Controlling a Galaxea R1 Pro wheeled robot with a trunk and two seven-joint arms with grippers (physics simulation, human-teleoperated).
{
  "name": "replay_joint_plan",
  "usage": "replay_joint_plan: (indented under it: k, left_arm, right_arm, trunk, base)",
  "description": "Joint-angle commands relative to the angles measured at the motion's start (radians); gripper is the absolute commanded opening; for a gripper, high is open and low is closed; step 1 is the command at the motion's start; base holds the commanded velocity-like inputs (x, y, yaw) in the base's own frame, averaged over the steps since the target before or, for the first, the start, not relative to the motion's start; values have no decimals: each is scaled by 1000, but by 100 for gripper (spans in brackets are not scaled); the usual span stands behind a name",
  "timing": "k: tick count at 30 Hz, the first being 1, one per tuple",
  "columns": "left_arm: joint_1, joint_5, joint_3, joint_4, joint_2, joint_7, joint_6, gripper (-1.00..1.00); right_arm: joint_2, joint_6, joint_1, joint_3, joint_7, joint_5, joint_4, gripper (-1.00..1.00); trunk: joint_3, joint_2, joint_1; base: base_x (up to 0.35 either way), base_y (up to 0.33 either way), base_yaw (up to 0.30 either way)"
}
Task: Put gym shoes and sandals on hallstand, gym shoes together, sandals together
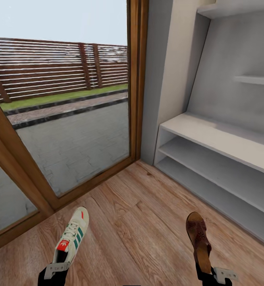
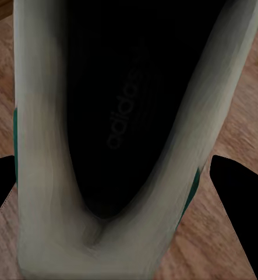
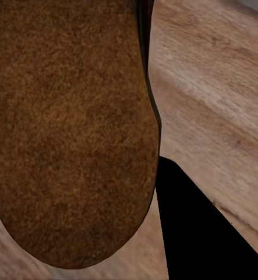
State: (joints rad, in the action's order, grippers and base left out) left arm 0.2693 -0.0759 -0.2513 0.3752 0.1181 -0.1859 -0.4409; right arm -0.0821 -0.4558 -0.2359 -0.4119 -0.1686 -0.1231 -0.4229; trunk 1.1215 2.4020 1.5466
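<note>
A white gym shoe (image 1: 73,235) with green stripes and a red tongue is held by its heel in my left gripper (image 1: 57,268), toe pointing away from me, above the corridor floor (image 1: 139,222). The left wrist view looks into the shoe's dark insole (image 2: 123,105), with black fingers (image 2: 240,217) on either side of the heel. My right gripper (image 1: 212,274) is shut on the heel of a brown sandal (image 1: 198,237), whose suede footbed (image 3: 70,134) looms large in the right wrist view beside one dark finger (image 3: 201,233). The hallstand (image 1: 211,137) stands ahead on the right, its bench top and two open shelves bare.
A tall glass door with a wooden frame (image 1: 136,79) runs along the left and ahead, showing a paved yard and fence outside. A grey wall section (image 1: 163,71) separates it from the rack. Upper stepped shelves (image 1: 253,79) rise above the bench.
</note>
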Motion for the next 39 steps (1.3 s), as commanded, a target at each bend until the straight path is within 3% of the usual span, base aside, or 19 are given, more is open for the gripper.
replay_joint_plan:
  k: [1,16,39]
  left_arm:
    - [1,-8,-8,-1,-1,-6,-3,-100]
    - [1,-7,-8,-1,-1,-5,-4,-100]
    - [-3,-7,-9,-10,-2,-4,-4,-100]
  right_arm:
    - [1,-3,-1,-8,-6,-7,1,-100]
    - [1,-1,-1,-10,-8,-6,19,-100]
    - [1,-1,-1,-10,-8,-5,19,-100]
  trunk:
    - [-4,-7,-4]
    - [-21,-14,-8]
    - [-23,-14,-8]
  base:
    - [0,0,0]
    - [0,0,-33]
    - [0,0,-278]
